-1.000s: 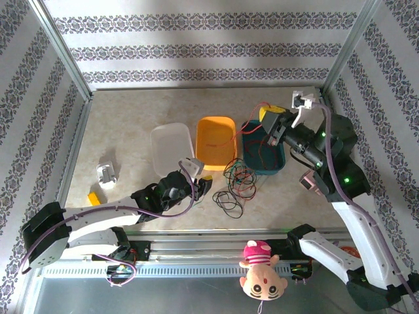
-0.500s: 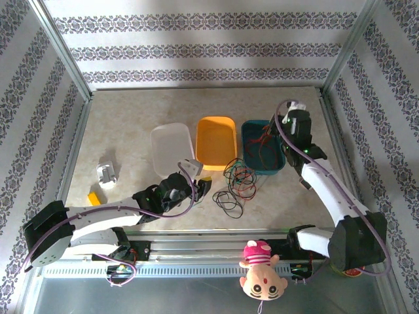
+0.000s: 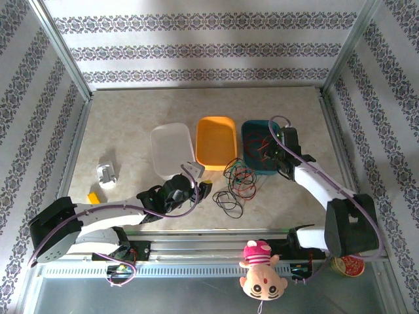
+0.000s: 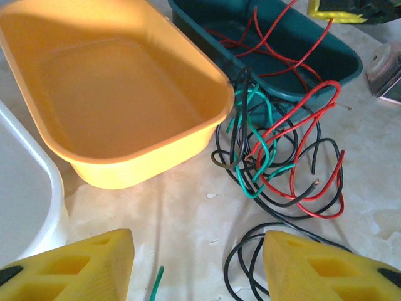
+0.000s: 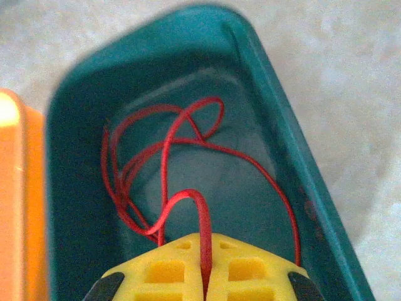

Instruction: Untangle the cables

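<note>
The red cable (image 5: 202, 219) is pinched between the right jaws, which are pressed together above the teal tray (image 5: 69, 188); the rest of it is coiled inside that tray. If the jaws are raised before being opened, the coil is likely to be dragged back out over the rim.

The remaining cables (image 4: 276, 157), black, green and red, are heaped on the bench (image 3: 131, 118) against the near walls of the teal tray and the orange tray (image 4: 144, 157), with a black loop (image 3: 228, 203) lying just beside them. Whether a red strand in the heap is joined to the one in the tray cannot be told. The left jaws are spread and held low near the heap, gripping nothing. Should several strands be caught at once, the knot may be tightened or a light tray shifted.

The bench is covered in pale, marbled sheet. It is enclosed by patterned walls (image 3: 209, 46) set in a metal frame.
</note>
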Action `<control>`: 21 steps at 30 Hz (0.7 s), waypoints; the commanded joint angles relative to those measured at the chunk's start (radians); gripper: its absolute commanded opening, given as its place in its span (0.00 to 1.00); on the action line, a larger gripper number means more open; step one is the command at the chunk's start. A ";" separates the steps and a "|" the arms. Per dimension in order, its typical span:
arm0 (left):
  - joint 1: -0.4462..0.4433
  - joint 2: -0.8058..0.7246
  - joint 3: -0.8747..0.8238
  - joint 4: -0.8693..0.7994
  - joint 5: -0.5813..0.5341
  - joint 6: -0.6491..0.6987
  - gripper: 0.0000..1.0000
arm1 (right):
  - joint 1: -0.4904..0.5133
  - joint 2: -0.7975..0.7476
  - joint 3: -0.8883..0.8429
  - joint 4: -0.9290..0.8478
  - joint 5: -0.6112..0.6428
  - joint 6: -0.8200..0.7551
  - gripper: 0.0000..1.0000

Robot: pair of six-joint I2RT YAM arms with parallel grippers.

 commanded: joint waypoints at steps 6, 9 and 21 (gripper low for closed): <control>0.007 0.021 0.043 0.033 0.016 -0.003 0.56 | -0.009 0.093 0.062 -0.051 -0.046 0.043 0.09; 0.007 0.019 0.043 0.034 0.013 -0.003 0.56 | -0.010 0.064 0.092 -0.085 -0.020 0.022 0.36; 0.007 0.083 0.079 0.071 0.045 0.019 0.57 | 0.002 -0.220 0.102 -0.264 -0.011 -0.080 0.54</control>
